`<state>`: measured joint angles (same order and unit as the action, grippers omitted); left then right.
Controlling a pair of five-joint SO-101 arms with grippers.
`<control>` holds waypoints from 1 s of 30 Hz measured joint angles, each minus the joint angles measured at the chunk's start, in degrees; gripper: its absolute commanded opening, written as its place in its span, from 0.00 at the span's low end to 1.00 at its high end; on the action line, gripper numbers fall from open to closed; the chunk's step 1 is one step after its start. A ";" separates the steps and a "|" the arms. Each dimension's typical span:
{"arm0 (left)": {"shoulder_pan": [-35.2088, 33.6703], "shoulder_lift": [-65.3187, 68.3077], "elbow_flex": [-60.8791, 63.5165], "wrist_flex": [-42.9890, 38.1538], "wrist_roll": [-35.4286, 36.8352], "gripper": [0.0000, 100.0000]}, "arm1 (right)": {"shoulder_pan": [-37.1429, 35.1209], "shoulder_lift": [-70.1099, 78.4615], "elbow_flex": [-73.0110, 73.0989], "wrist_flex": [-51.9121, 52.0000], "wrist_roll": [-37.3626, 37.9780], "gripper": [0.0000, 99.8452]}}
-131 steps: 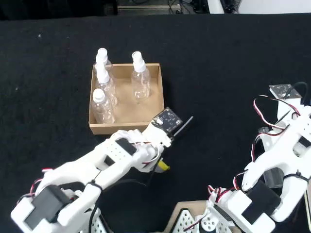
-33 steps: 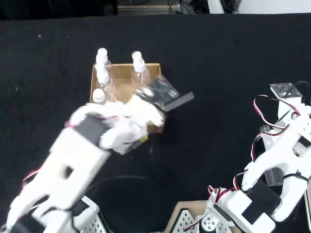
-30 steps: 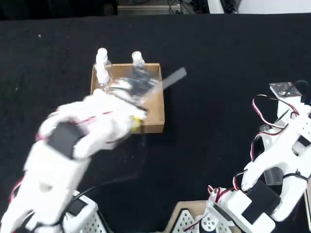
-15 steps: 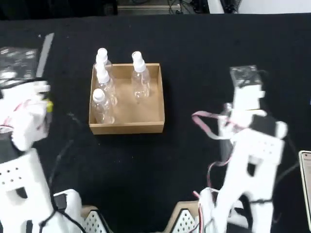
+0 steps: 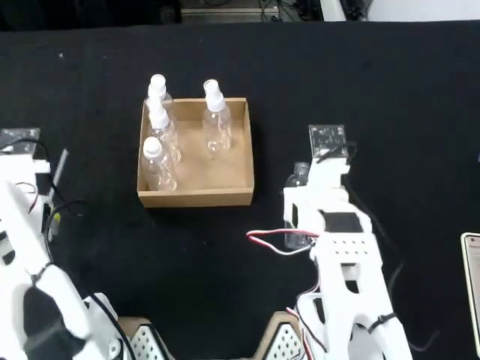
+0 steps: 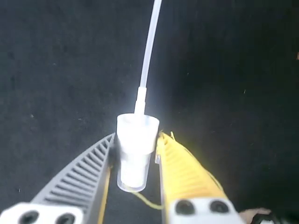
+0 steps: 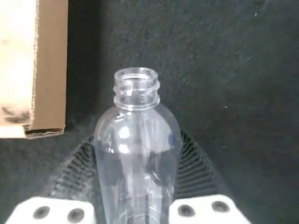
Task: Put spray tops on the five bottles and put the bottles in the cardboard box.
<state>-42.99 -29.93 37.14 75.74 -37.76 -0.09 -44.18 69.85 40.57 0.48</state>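
Right now the left hand [image 6: 136, 140] is pinched narrow on a spray top [image 6: 135, 156], 1 finger each side of its collar. The dip tube [image 6: 148, 51] runs straight out past the fingertips, away from the wrist. The right hand [image 7: 138, 137] is wrapped round the body of an uncapped bottle [image 7: 135, 158]. Its bare neck [image 7: 137, 86] sticks out beyond the fingers, also away from the wrist, so the bottle's long axis follows the hand's own line. In the high view that axis runs near-to-far, approx. parallel to the right wall of the cardboard box [image 5: 250, 150]. The bottle is just beside the box, not touching it. Whether it's lifted off the bench [image 5: 375, 90] or resting on it, can't tell.

Key relation: top and neck are well apart, w/ the box between them in the high view. The left hand is out past the box's left side, the right hand by its right side. Tube tip and bottle mouth both aim roughly toward the far side of the bench, i.e. near parallel, not facing each other.

My read: for the tube to enter the neck, 1 hand must turn so the tube points into the mouth along the bottle's axis, and the 2 must meet, prob. in front of the box. The thin tube looks bendy, so a small misalignment could catch it on the rim.

4 bottles w/ tops on [image 5: 215, 112] stand in the box, so this looks like no. 5, the last.
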 measured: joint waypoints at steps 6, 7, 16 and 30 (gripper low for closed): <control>-0.09 7.38 3.60 -1.14 -9.93 0.16 | 0.00 0.00 1.67 -2.20 -0.18 0.01; -0.09 8.70 3.60 -1.49 -11.34 0.19 | 0.00 0.00 1.85 -2.20 -0.18 0.01; -6.07 18.90 3.60 -7.74 -29.36 0.25 | 0.00 0.00 2.64 -2.37 -0.26 0.01; -15.65 21.63 3.60 -18.29 -42.90 0.25 | 0.00 0.00 2.64 -2.37 -0.26 0.01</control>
<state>-58.64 -8.31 40.75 57.45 -80.66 -0.09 -44.18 72.48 38.20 0.22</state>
